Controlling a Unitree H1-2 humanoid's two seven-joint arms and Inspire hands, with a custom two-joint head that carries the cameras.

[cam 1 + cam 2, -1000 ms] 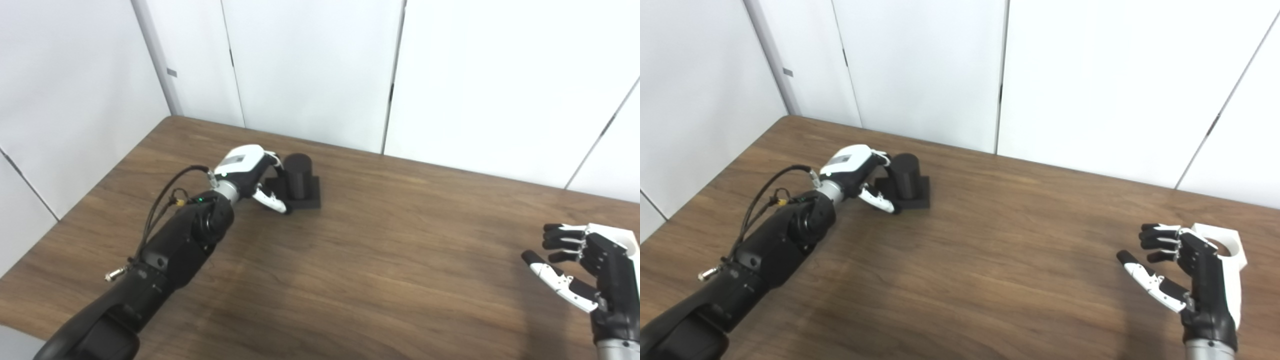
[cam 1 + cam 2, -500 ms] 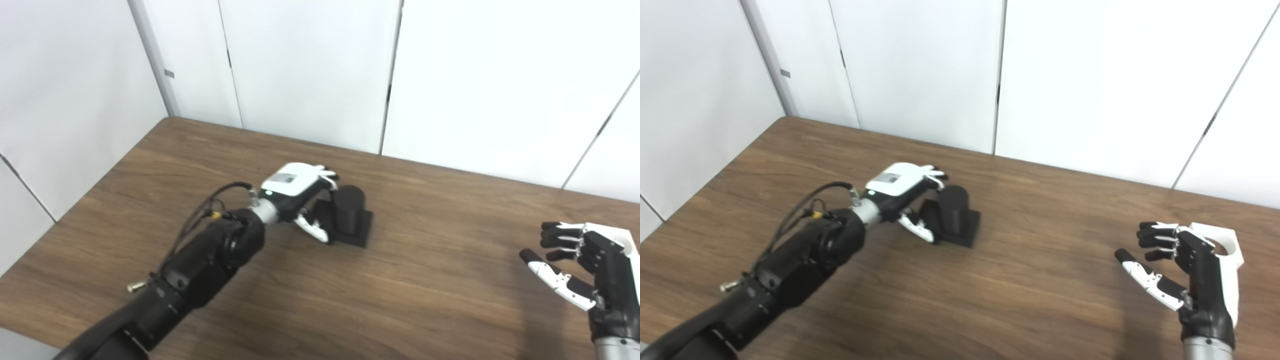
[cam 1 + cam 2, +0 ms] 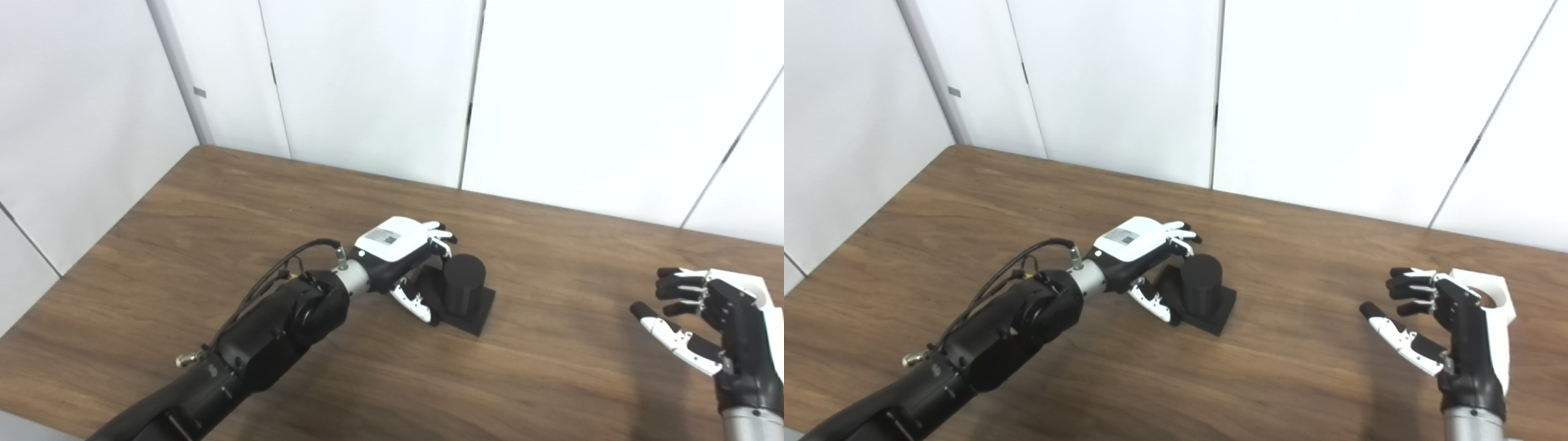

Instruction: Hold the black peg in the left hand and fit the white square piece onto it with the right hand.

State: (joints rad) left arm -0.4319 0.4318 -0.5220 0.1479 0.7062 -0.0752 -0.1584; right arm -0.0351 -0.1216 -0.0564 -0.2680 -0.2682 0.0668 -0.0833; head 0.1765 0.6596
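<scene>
The black peg [image 3: 464, 283], a short cylinder on a square black base, stands on the brown table near its middle. My left hand [image 3: 398, 251] is closed on it from the left: fingers curl over the far side of the cylinder and the thumb lies along the base's near edge. My right hand [image 3: 1448, 321] hovers at the right, open and empty, fingers half curled, thumb spread. The white square piece [image 3: 1488, 297], with a round hole, lies on the table just behind that hand, partly hidden by it.
White wall panels stand close behind the table's far edge [image 3: 343, 174]. The table's left edge [image 3: 92, 257] runs diagonally. My left forearm [image 3: 269, 331] with its loose cable lies low across the near left part of the table.
My left hand has carried the black peg from the far left to the table's middle, nearer to me. The right hand has stayed in place. The camera has shifted slightly.
</scene>
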